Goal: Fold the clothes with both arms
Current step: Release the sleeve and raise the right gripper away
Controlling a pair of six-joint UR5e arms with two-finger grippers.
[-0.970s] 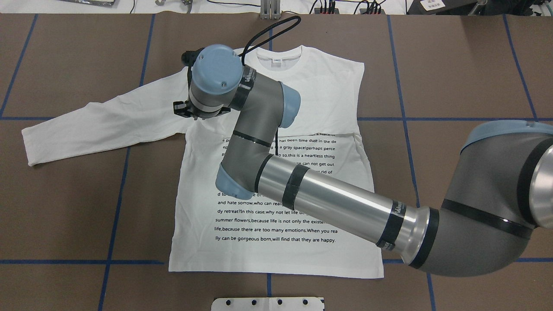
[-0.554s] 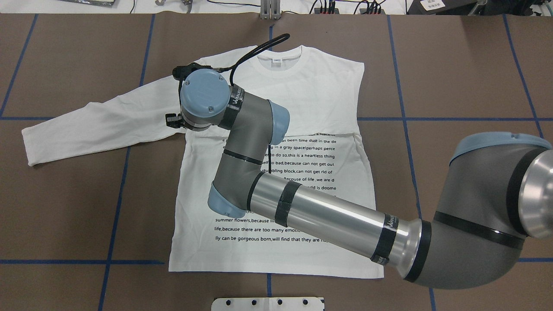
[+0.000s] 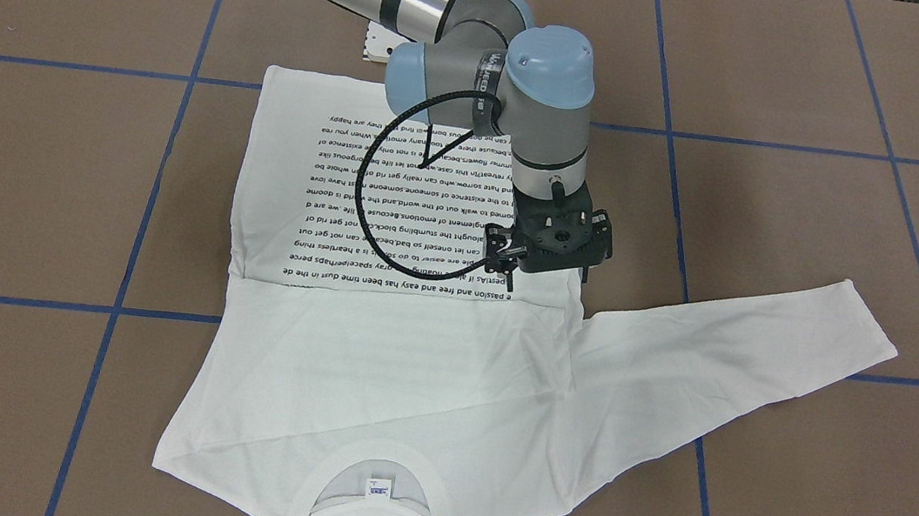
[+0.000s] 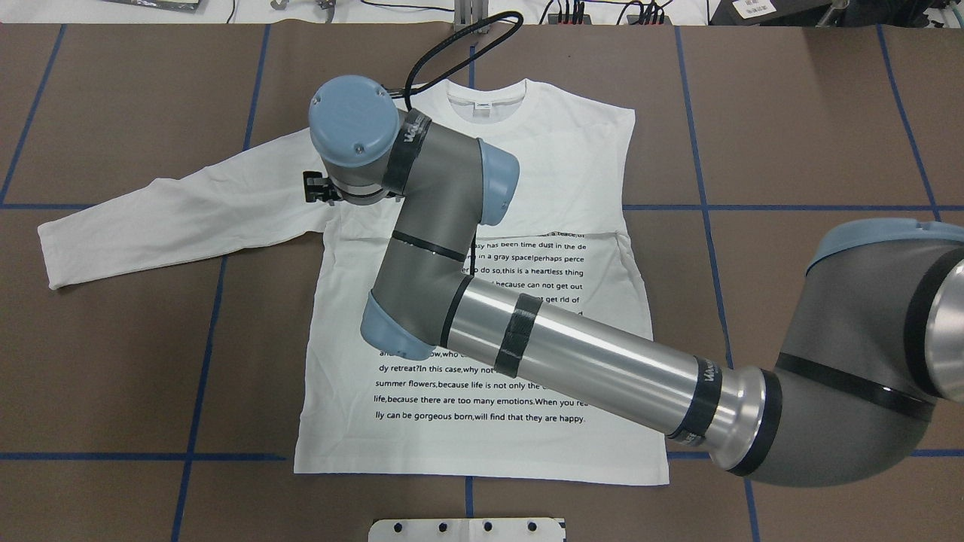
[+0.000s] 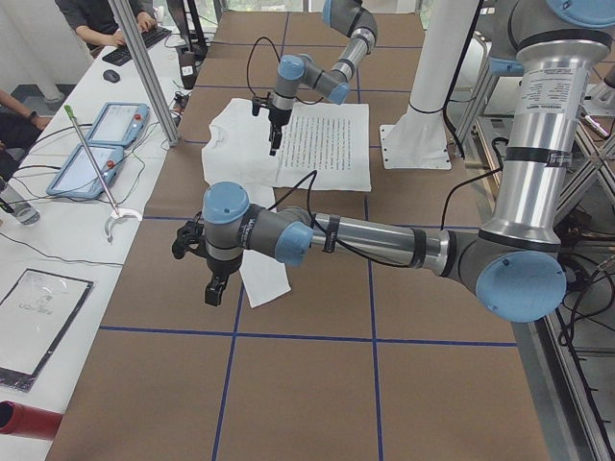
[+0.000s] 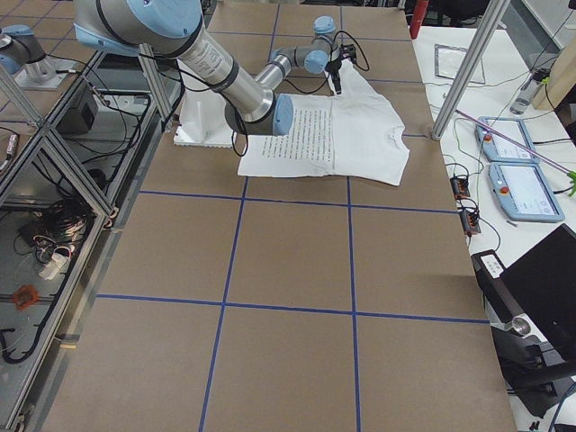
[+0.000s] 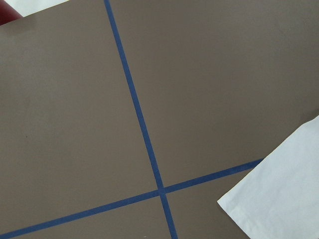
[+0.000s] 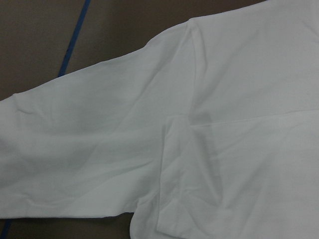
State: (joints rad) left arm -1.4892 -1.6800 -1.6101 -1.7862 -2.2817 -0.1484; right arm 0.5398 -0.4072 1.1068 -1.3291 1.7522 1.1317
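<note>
T-shirt [image 4: 557,165] flat, print up, collar [image 4: 486,94] pointing away from robot, one sleeve [image 4: 173,218] stretched left, right gripper [image 3: 550,271] above armpit [image 3: 580,315], jaws wide open

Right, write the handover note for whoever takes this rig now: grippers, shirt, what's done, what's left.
Right gripper: over the T-shirt at the armpit on the robot's left. It is open and not touching the cloth.
Left gripper: hovers over the table beside the cuff of the outstretched sleeve. Its state cannot be told.
Shirt: flat, print up, collar away from the robot.
Done: the other sleeve seems already folded in across the chest.
Left: fold the outstretched sleeve in, then fold the body.
</note>
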